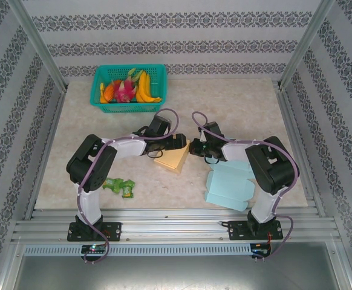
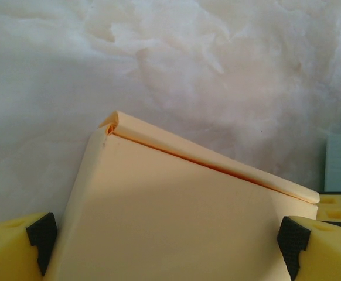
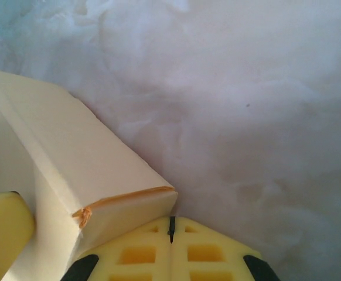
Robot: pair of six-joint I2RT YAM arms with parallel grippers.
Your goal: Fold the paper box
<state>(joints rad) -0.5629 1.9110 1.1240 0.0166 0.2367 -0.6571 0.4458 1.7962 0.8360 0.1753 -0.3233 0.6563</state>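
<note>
The paper box [image 1: 171,158] is a pale tan carton lying in the middle of the table. In the left wrist view it [image 2: 176,216] fills the gap between my left gripper's [image 2: 167,257] wide-open jaws, with a folded flap along its far edge; its sides run close to both black pads. Seen from above, my left gripper [image 1: 164,144] sits at the box's far left side. My right gripper [image 1: 195,147] is shut with nothing in it. Its closed fingertips [image 3: 170,229] rest against the box's [image 3: 71,152] end flap at a creased corner.
Flat light-blue cartons [image 1: 230,184] lie at the right front by the right arm's base. A teal basket [image 1: 158,69] holding fruit stands at the back left. A green packet [image 1: 119,185] lies near the left arm's base.
</note>
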